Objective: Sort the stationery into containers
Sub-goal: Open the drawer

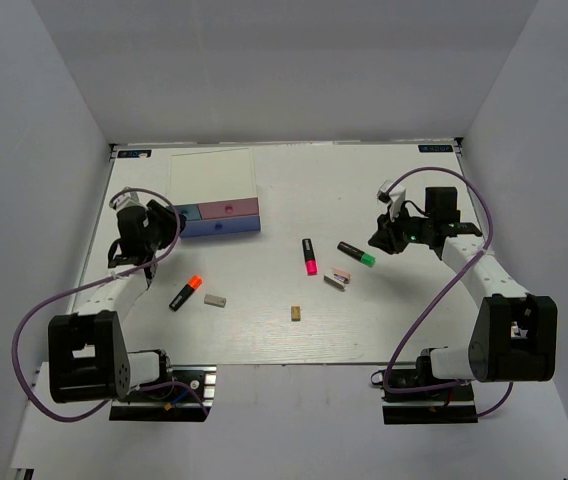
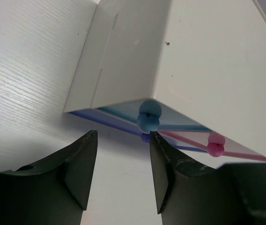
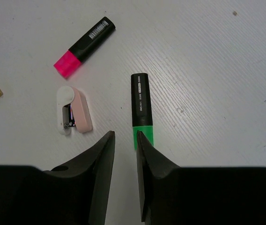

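Stationery lies scattered across the middle of the bench (image 1: 414,320), none of it in a drawer. Toward the left edge we have the orange-capped highlighter (image 1: 186,293) with the grey eraser (image 1: 214,299) just beside it. The tan eraser (image 1: 294,313) sits alone nearer the near edge. Toward the centre the pink-capped highlighter (image 1: 309,256) lies close to a small pink-and-white piece (image 1: 339,277), and the green-capped highlighter (image 1: 356,254) is just to the right of those.

Up by the far left corner stands the white-topped box (image 1: 214,180), its light blue drawer (image 1: 186,212), pink drawer (image 1: 229,209) and purple drawer (image 1: 219,226) facing the near edge. The left gripper (image 2: 123,136) is right at that front with its jaws apart, and the blue knob (image 2: 148,117) sits just ahead of the gap by the right-hand finger, not clamped. The pink knob (image 2: 216,144) is off to the side.

Over on the right, the right gripper (image 3: 126,134) hangs over the green cap. Its jaws are drawn close with only a narrow slit between them and bare bench showing through, so it is clamped on nothing, and one finger covers the cap's end.
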Robot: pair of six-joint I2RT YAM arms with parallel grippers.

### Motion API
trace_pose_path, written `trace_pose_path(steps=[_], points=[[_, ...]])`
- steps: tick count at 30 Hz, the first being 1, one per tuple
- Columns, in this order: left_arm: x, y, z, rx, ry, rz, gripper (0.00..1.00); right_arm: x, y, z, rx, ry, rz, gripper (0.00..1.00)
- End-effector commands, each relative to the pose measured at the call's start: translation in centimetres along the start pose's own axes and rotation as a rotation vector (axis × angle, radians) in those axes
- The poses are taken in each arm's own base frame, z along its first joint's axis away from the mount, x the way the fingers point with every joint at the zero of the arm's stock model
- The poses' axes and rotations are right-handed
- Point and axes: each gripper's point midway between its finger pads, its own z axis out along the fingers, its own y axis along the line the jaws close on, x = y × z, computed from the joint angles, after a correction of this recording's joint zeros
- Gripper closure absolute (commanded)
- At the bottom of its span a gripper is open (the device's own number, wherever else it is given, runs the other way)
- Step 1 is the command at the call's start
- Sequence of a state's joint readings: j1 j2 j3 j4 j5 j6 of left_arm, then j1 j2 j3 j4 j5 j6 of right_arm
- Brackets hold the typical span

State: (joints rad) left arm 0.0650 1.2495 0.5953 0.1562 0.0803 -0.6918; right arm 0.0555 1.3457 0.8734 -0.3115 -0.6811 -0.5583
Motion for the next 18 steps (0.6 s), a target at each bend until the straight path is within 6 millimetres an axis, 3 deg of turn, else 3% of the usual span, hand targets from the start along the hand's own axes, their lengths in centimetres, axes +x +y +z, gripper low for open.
trace_pose_path(steps=[1,4,18], points=[[-0.6,-1.0,0.3,0.074,-0.016,-0.012,0.42,-1.0,0.1,0.3,-0.028,-0.046,-0.047,0.69],[-0.9,-1.7,0.3,0.119,-0.015,0.0,0.46,-0.9,0.2,0.3,-0.032,-0.046,-0.057,0.69],[-0.2,-1.4,1.8,0.184,0.038,0.001,0.45,-0.5,0.0,0.5,-0.032,-0.032,-0.052,0.66]])
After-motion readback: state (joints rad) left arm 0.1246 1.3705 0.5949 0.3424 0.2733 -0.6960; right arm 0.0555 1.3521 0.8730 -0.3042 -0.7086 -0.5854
